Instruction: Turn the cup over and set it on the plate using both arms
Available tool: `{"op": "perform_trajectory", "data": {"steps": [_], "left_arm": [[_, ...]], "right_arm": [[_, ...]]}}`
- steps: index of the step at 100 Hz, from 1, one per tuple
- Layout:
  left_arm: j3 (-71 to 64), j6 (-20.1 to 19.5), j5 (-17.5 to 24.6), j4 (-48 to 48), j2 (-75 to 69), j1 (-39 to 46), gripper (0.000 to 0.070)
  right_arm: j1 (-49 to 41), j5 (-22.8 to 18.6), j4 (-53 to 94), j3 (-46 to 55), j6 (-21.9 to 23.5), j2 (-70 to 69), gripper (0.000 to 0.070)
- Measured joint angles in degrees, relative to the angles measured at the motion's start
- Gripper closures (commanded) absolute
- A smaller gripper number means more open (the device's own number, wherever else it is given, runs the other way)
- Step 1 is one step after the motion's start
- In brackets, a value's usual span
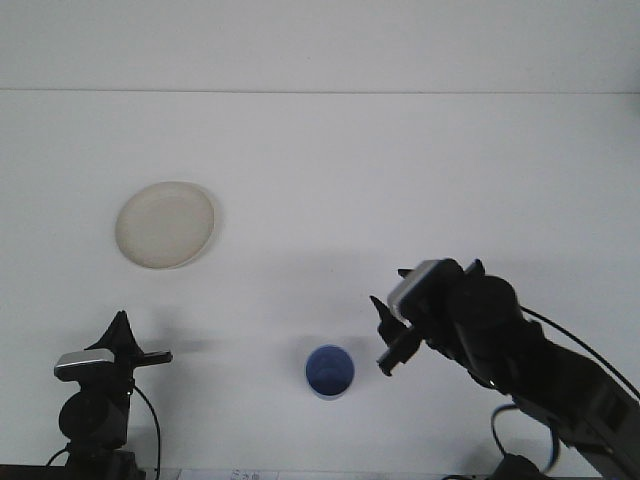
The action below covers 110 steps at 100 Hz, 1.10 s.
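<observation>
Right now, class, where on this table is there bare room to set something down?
The whole far half behind the plate is bare, as is the wide stretch right of it. A smaller patch lies between plate and blue cup. It is crowded near the cup, where the right gripper hangs.
</observation>
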State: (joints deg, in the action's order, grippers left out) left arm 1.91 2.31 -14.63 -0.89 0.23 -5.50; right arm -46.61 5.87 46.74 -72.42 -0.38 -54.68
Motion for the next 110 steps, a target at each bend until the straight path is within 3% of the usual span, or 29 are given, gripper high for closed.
{"op": "perform_trajectory", "data": {"steps": [20, 38, 52, 71, 88, 99, 104, 110], "left_arm": [[0.0, 0.0, 0.0, 0.0, 0.0, 0.0, 0.0687], [0.0, 0.09, 0.0, -0.02, 0.0, 0.0, 0.0686], [0.0, 3.93, 0.0, -0.17, 0.0, 0.0, 0.0687], [0.02, 15.85, 0.33, -1.88, 0.0, 0.0, 0.0687], [4.94, 20.41, 10.34, 2.36, 1.09, 0.0, 0.0688], [15.15, 20.46, 12.17, 7.37, 4.79, -0.04, 0.0677], [20.24, 19.21, 13.25, 10.91, 7.69, -0.02, 0.0594], [25.99, 17.14, 15.54, 16.24, 12.48, -0.04, 0.035]], "right_arm": [[-0.11, 0.22, -17.35, 23.12, 1.33, 21.97, 0.0324], [-0.15, 0.22, -21.84, 36.5, 1.31, 36.22, 0.0324], [-0.15, 0.2, -21.7, 38.05, 1.33, 41.48, 0.0324], [-0.15, 0.35, -20.2, 37.97, 1.31, 42.07, 0.0324], [-0.15, 0.42, -19.43, 37.97, 1.31, 42.07, 0.0325], [-0.15, 1.2, -17.62, 37.97, 1.31, 42.07, 0.0325], [-0.15, 1.86, -17.33, 37.97, 1.29, 42.07, 0.0325], [-0.15, 1.95, -17.35, 37.97, 1.29, 42.07, 0.0325]]}}
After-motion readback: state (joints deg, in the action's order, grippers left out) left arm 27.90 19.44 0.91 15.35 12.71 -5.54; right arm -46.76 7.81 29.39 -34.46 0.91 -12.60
